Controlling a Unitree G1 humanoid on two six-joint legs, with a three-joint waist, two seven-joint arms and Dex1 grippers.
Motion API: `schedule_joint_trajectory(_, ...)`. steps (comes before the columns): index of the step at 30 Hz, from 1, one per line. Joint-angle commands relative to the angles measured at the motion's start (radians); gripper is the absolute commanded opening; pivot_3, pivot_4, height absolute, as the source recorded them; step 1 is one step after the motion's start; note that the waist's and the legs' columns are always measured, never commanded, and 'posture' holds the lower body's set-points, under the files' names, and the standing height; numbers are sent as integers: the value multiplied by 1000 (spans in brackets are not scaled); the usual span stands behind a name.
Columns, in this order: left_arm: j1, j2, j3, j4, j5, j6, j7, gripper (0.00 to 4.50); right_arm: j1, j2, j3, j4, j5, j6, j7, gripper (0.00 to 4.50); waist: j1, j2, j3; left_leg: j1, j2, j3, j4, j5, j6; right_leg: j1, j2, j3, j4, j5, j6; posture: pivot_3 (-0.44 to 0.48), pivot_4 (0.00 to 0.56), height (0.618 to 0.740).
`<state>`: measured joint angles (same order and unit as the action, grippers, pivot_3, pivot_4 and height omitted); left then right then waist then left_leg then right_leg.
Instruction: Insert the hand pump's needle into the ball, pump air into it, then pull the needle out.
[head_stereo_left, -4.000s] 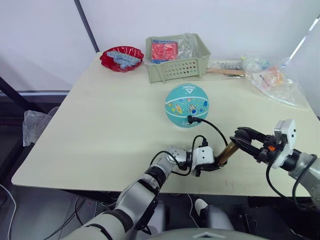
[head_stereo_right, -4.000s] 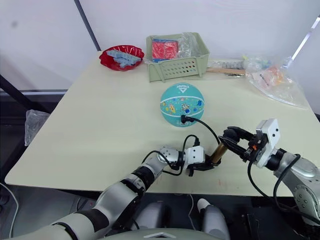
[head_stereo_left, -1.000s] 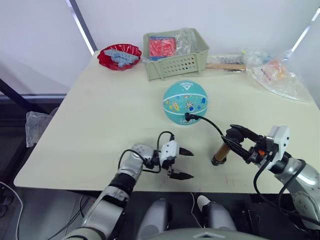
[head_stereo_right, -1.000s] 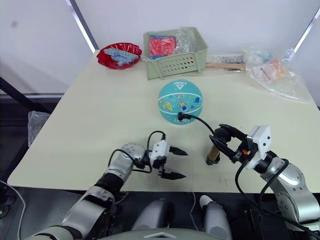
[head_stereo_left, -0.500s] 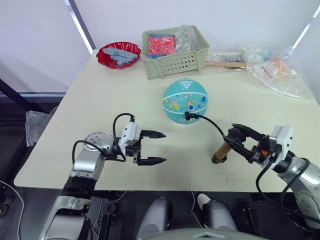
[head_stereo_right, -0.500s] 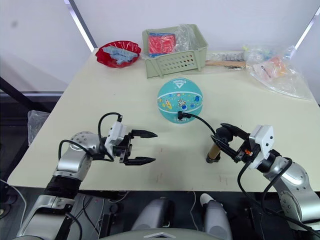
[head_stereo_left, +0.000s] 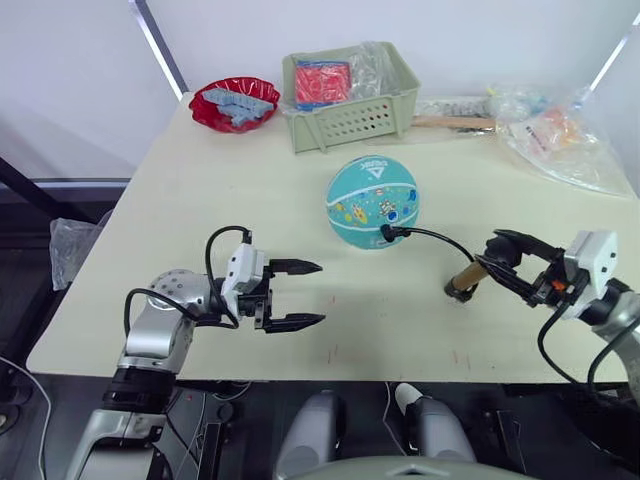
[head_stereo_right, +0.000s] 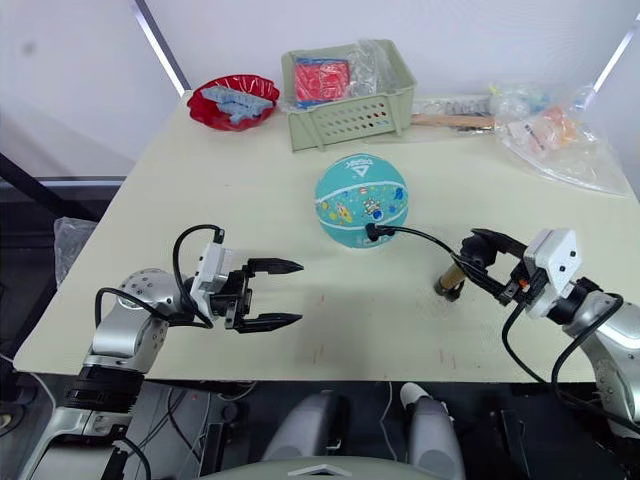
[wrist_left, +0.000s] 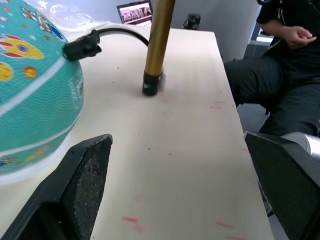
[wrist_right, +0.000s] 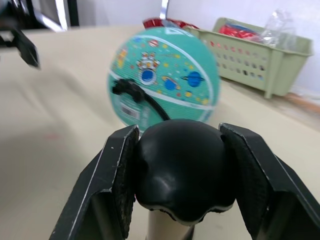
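**Pump held upright beside the ball, needle fitting at the ball**

Nearest the robot, the left gripper (head_stereo_left: 300, 294) hovers over the desk (head_stereo_left: 200, 220) in front of the ball and off to its left side, its fingers spread wide and holding nothing. To the ball's right and slightly nearer the robot, the right gripper (head_stereo_right: 478, 256) has its fingers clamped on the black handle of the hand pump (head_stereo_left: 466, 280), whose base rests on the desk. The hose (head_stereo_left: 435, 236) arcs to the ball (head_stereo_left: 372, 201), where the needle's fitting (wrist_left: 82, 45) meets the rubber. Beyond the ball stands a green basket (head_stereo_left: 352, 115).

Risk, as a judgement: nothing steadies the ball or barrel, so a pump stroke could tip the pump, roll the ball, or bend the needle.
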<state>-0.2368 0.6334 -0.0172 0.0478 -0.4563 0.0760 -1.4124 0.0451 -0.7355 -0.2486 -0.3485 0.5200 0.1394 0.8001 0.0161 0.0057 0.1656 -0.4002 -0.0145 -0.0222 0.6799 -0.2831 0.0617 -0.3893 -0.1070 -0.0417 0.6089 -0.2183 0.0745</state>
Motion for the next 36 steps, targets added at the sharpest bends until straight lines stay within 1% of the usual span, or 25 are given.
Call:
schedule_joint_trajectory(1,7,0,15,-36,-23,-5,2,4500,-50,-26,-39,18,-45,-49,9,2064,-2,0,1,0,0,0,0,0,0,-1,0,0,0,0,0,0,150,738)
schedule_joint_trajectory(4,7,-1,17,-26,-24,-12,-1,4500,-88,-46,-19,51,-115,-104,27,2064,-2,0,2,-1,0,1,-1,1,-1,-3,1,2,2,1,1,0,150,738)
schedule_joint_trajectory(6,8,-1,17,-25,-25,-14,-2,4500,-110,-31,-4,68,-144,-139,26,2064,-2,0,3,-2,0,3,-1,1,-2,-5,2,3,2,1,2,0,150,738)
schedule_joint_trajectory(10,13,-1,19,-26,-28,-16,-3,4500,-127,-52,52,120,-283,-280,52,2064,-2,0,3,-2,0,4,-2,2,-4,-5,2,4,2,1,2,0,150,738)
schedule_joint_trajectory(19,28,-2,24,-34,-32,-21,5,4500,-184,-118,111,287,-540,-542,15,2064,-2,0,3,0,1,11,-2,4,-6,-6,2,9,2,2,3,0,150,738)
schedule_joint_trajectory(28,35,-9,25,-38,-30,-35,17,4500,-221,-117,231,318,-594,-617,42,2064,-3,0,4,1,1,13,-1,4,-7,-7,2,11,3,2,3,0,150,738)
schedule_joint_trajectory(33,39,-22,48,-48,-25,-84,57,4500,-262,-108,358,329,-663,-628,95,2064,-4,-1,4,1,1,13,-1,4,-7,-7,2,12,5,2,3,0,150,738)
schedule_joint_trajectory(36,50,-17,57,-58,-26,-99,74,4500,-294,-88,414,351,-672,-638,114,2064,-5,-2,4,3,1,13,-1,5,-7,-8,2,12,10,1,2,0,150,738)
